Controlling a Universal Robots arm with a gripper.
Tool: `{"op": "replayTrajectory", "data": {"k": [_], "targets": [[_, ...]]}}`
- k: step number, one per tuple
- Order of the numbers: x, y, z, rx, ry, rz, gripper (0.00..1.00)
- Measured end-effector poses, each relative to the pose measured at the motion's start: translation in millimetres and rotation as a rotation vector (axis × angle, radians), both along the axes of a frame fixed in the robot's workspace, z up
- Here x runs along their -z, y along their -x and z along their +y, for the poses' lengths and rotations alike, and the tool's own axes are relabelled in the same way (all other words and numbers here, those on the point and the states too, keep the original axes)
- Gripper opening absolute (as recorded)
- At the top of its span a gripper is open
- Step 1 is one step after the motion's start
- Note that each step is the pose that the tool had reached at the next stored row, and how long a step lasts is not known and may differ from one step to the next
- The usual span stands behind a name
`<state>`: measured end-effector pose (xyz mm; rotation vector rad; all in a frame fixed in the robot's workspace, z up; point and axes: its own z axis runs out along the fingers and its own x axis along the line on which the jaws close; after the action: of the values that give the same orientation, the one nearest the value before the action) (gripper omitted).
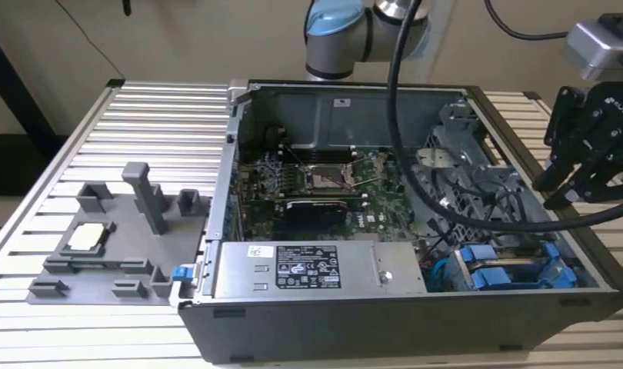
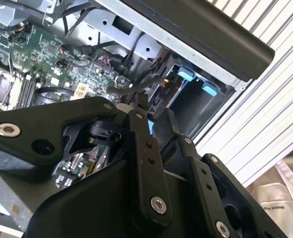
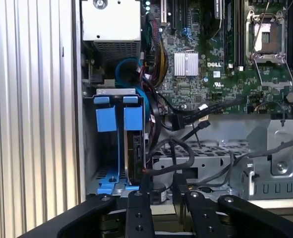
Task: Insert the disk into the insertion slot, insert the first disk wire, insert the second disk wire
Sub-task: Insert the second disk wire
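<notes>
Here we show the open case point(image 1: 342, 92) with the gripper point(image 1: 565, 192) hanging above its rim at the exterior view's right, touching nothing that we can see. The pincer stands partly open.

The disk point(image 3: 134, 146) sits in the slot point(image 3: 106, 158), in the case's near corner at the exterior view's right, just beside the power supply point(image 1: 311, 269). It stands on edge, so in the first wrist view we meet its thin side rather than its face. We judge its long axis to run along the case's near wall, with the blue tabs point(image 3: 134, 118) toward the power supply and the other end toward the side wall. A second blue frame point(image 3: 105, 119) stands just beside it, between the disk and the near wall. Black cables point(image 3: 173, 166) lie close to the disk's untabbed end; whether any is plugged in we cannot tell.

We judge the disk to be stiff and dense for its bulk, sensitive to knocks, with smooth metal faces that would slip in a pinch. The safest hold would be across the blue frame, at its tabs or along its long edges, never on the label or the circuit side. The cables, by contrast, look limp and springy and would be best held at the plug.
</notes>
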<state>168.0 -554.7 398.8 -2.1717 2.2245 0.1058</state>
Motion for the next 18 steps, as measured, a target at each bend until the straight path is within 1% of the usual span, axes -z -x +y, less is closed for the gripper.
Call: {"op": "replayTrajectory", "data": {"k": [5, 8, 11, 16, 18], "targets": [[-0.1, 14.2, 3.3, 0.001, 0.0001, -0.0102, 0.33], [0.0, 23.6, 4.8, 0.001, 0.0, -0.0146, 0.33], [0.0, 26.0, 4.9, 0.001, 0.0, -0.0158, 0.33], [0.0, 26.1, 4.9, 0.001, 0.0, -0.0159, 0.33], [0.1, 26.2, 5.7, 0.001, 0.0001, -0.0161, 0.33]]}}
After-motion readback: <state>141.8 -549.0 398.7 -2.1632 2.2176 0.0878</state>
